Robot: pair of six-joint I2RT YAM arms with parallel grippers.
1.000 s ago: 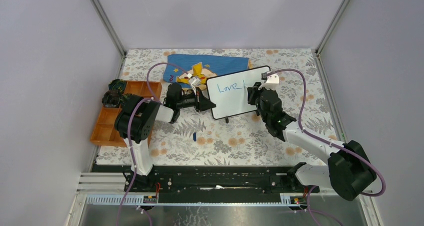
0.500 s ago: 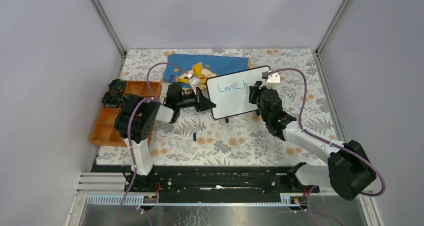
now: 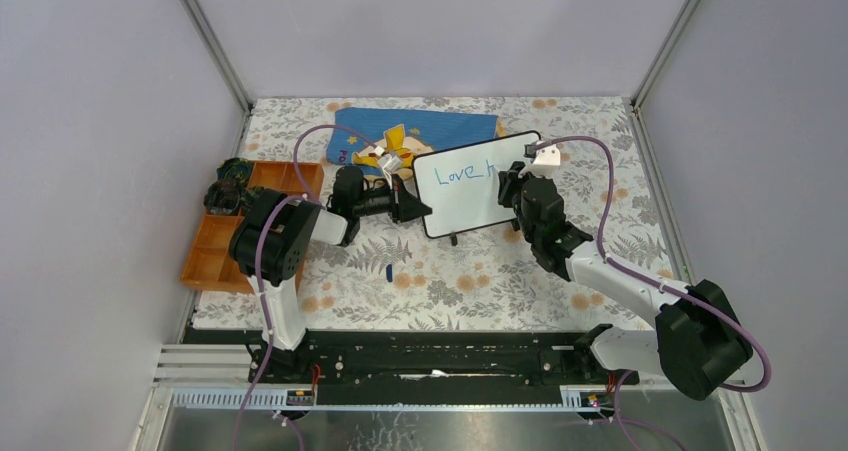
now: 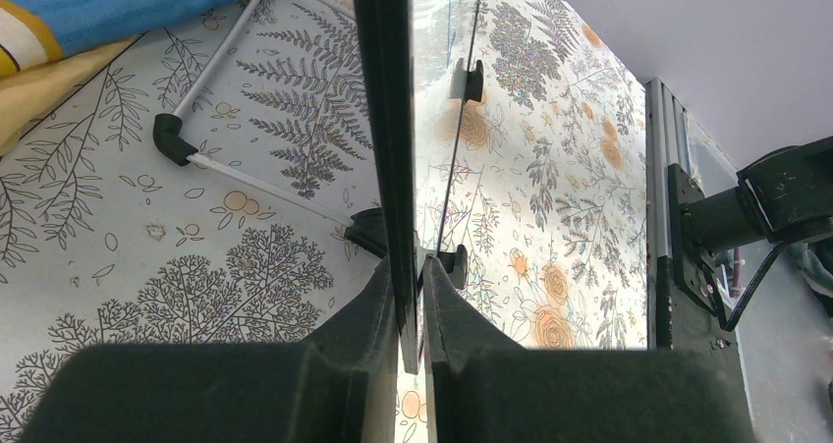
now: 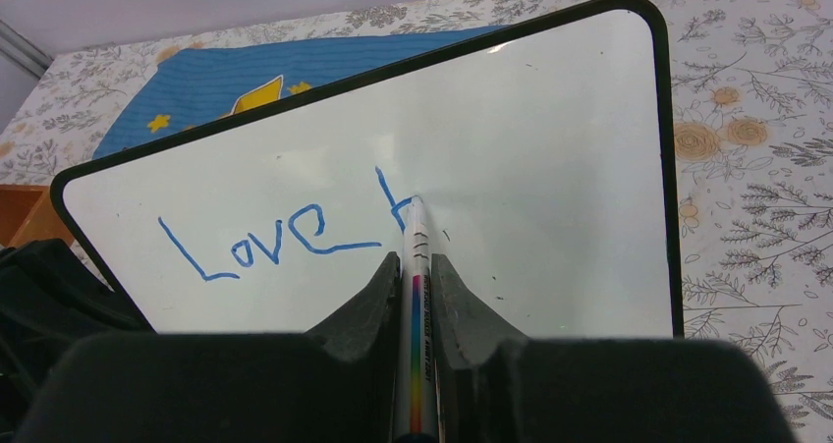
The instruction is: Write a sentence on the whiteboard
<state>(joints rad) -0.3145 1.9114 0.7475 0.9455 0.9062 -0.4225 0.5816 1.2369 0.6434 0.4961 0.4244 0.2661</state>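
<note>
Top external view gives you, at the far left of the counter (image 3: 450, 281), an orange tray (image 3: 213, 251) with dark items at its back end that are too small to identify. To its right the left arm reaches toward the middle, and a small blue piece (image 3: 388, 270) lies alone on the floral surface just in front of it. Behind the arm a blue cloth (image 3: 440, 129) with a yellow figure lies flat near the back. The left fingers (image 3: 408, 207) meet the left edge of the whiteboard (image 3: 470, 206), which stands tilted on its feet at mid-counter, just in front of the cloth. From the left wrist you see those fingers (image 4: 378, 305) pinched almost fully together on the thin black rim of the whiteboard (image 4: 388, 119), seen edge-on, with its white wire stand (image 4: 211, 65) and black feet resting on the counter beside it. The sentence (image 3: 465, 174) runs in blue across the upper part of the panel and reads only "Love h". At the board's right side you find the right fingers (image 3: 507, 184). From the right wrist, these fingers (image 5: 368, 301) are closed tight around a white marker (image 5: 416, 315) with a rainbow stripe, its tip touching the whiteboard (image 5: 550, 168) at the arch of the "h" in the sentence (image 5: 285, 237).
</note>
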